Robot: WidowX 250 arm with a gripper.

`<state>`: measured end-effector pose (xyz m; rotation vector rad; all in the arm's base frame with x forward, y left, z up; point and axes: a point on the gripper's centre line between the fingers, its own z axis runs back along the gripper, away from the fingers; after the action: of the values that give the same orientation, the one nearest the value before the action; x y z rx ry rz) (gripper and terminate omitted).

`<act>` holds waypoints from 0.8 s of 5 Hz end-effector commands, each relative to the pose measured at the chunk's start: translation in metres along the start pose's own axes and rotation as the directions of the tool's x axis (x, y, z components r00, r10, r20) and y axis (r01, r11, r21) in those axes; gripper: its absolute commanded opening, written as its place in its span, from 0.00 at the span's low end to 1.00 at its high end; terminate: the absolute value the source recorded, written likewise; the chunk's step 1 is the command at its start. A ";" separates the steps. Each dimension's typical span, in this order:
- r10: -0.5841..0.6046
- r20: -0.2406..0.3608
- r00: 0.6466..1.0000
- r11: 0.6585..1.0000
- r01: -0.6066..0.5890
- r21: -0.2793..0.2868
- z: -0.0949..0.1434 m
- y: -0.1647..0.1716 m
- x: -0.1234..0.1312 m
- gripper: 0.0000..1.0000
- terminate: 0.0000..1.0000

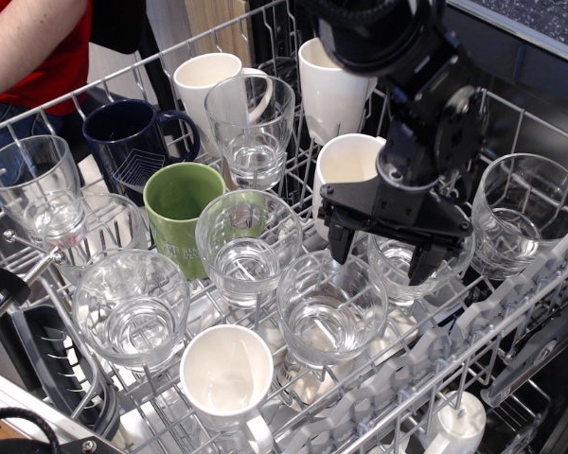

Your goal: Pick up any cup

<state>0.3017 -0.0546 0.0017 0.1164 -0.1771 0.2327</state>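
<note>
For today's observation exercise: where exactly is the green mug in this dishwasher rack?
The green mug stands upright left of centre in the rack, just in front of the navy mug and beside a clear glass tumbler on its right.

Wire dishwasher rack [511,312], wooden panel [213,19] behind

— Where's my arm?
— It comes down from the frame's upper right, wrist bent downward.
— And my gripper [381,255]?
— Right of centre, black fingers [339,244] spread apart, pointing down, holding nothing.
</note>
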 end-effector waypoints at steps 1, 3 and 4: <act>0.043 0.072 0.996 0.999 -0.042 -0.017 -0.017 -0.001 0.015 1.00 0.00; 0.075 0.065 0.995 0.997 -0.077 0.020 -0.042 0.000 0.012 1.00 0.00; 0.081 0.067 0.994 0.997 -0.082 0.011 -0.053 -0.006 0.007 1.00 0.00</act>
<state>0.3114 -0.0510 -0.0613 0.1444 -0.2221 0.3057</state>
